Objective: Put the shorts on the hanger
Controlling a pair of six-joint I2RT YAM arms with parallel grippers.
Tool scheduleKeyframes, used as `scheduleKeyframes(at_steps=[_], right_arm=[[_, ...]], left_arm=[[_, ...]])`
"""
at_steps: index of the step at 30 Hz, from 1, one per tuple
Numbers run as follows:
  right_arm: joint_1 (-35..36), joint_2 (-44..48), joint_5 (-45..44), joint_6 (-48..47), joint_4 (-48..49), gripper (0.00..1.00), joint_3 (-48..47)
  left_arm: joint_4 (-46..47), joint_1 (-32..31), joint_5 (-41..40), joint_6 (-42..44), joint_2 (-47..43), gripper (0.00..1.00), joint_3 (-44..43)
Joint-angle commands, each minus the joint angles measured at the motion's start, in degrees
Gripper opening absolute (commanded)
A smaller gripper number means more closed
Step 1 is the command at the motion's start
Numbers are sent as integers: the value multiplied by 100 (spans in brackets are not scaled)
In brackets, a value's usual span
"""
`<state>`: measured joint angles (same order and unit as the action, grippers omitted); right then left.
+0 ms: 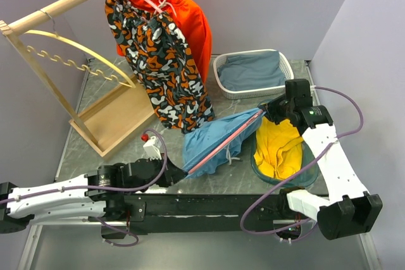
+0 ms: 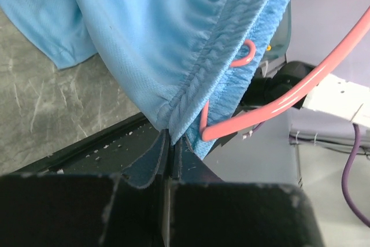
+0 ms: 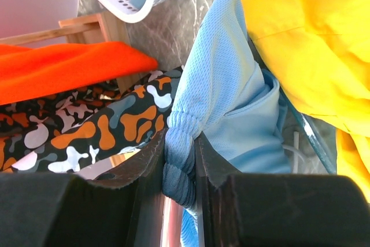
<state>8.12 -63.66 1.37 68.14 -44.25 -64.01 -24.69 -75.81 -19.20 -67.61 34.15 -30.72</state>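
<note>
The left gripper [image 1: 179,175] is clamping its jaws together on one end of the sky-blue shorts' [image 1: 212,147] gathered waistband; in the left wrist view the fingers [image 2: 151,169] are pinching the elastic with no gap showing. The right gripper [image 1: 271,113] is likewise squeezing the other end of the waistband, the bunched fabric [image 3: 180,154] wedged tight between its jaws.

The left arm is lying low along the near edge of the table [image 1: 95,102], reaching to the right. The right arm is rising from its base at the near right and bending left at the wrist above a yellow cloth [image 1: 278,147].

Between the two grippers the shorts are hanging stretched above the table, the waistband running on a slant. The pink hanger [image 1: 224,142] is lying along that band, its notched end [image 2: 245,56] touching the elastic; whether it is passing inside the shorts cannot be told.

Behind, camouflage shorts [image 1: 168,71] are hanging from a wooden rack [image 1: 63,2].
</note>
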Motion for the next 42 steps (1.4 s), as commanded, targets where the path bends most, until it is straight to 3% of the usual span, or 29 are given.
scheduleKeyframes(at_steps=[1, 10, 18, 20, 28, 42], right_arm=[[5, 108, -2262, 112, 1147, 0, -472], [698, 161, -3229, 217, 1006, 0, -455], [1464, 520, -3923, 410, 874, 0, -332], [1665, 574, -4100, 350, 944, 0, -270], [1377, 152, -4830, -221, 952, 0, -762], [1280, -173, -5559, -583, 1235, 0, -1105]], left_arm=[[-1091, -206, 681, 441, 56, 1, -381], [-1161, -215, 1006, 487, 425, 1, -935], [-1056, -180, 751, 100, 794, 1, -883], [-855, -101, 1048, 187, 952, 1, -892], [-546, -83, 1823, 319, 1191, 1, -787], [-1407, -83, 2351, 73, 558, 1, -663]])
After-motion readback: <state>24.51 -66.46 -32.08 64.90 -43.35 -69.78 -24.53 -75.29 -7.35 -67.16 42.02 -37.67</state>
